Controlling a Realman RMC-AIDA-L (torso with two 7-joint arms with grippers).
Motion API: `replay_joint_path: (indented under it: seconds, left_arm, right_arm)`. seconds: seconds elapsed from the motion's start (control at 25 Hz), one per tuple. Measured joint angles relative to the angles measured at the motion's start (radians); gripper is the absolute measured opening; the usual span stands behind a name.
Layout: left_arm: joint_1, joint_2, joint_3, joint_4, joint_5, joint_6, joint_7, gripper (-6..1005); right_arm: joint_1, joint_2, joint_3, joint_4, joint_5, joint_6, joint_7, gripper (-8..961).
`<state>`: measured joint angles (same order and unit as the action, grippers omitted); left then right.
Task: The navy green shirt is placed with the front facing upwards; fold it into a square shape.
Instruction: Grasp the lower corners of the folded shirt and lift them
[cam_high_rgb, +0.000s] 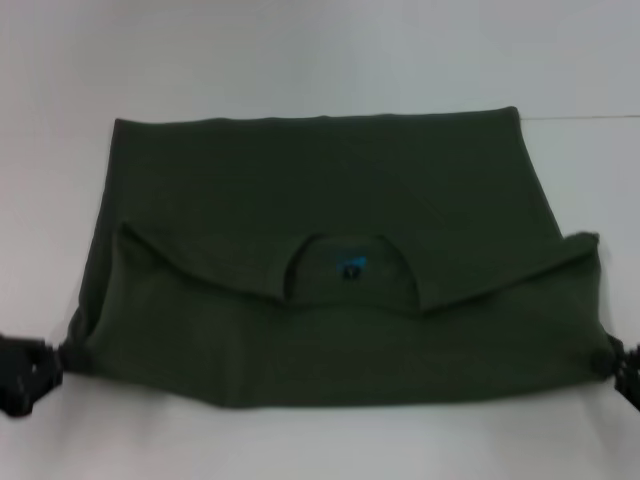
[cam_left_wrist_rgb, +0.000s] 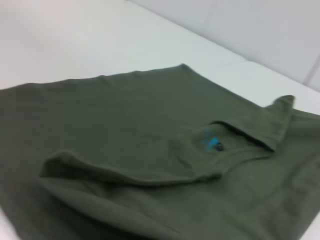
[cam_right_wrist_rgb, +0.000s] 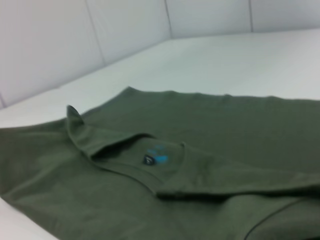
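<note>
Left hand sits at the near left edge of the head view, its black tip against the shirt's left corner; right hand sits at the near right edge, touching the right corner. Each hand pinches the cloth.

Worktop, white and plain, carries the shirt and meets pale wall panels in both wrist views.

Shirt, dark olive green, lies spread across the middle of the worktop, wider than deep. Its near part is doubled over the rest, and the edge of this flap runs as a shallow V from the left shoulder point to the right one. Plain green cloth shows everywhere; no lettering is visible.

Neck opening lies at the centre of the flap, a rounded collar band around it.

Label, small and blue, sits inside the collar, and appears in the left wrist view and the right wrist view.
</note>
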<state>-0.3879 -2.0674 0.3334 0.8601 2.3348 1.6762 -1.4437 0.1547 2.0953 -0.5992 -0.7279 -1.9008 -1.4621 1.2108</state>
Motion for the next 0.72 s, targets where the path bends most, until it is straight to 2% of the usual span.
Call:
replay_joint_path:
  seconds: [0.24,0.36,0.48,0.72]
  left_arm:
    - [0.083,-0.034,-0.002,0.064,0.025,0.170,0.087,22]
    - [0.114,-0.040,-0.006,0.091,0.042,0.230,0.118,22]
    - [0.126,-0.042,-0.008,0.104,0.049,0.255,0.125,22]
    - [0.135,-0.038,-0.028,0.131,0.087,0.315,0.134,22]
  right_arm:
    - [-0.091,0.000,0.034,0.012,-0.005,-0.118,-0.091,57]
    - [-0.118,-0.001,0.045,0.020,-0.054,-0.145,-0.102,57]
    - [-0.128,-0.001,0.066,0.021,-0.085,-0.180,-0.113,57]
    - [-0.146,-0.007,0.177,0.004,-0.157,-0.282,-0.122,57]
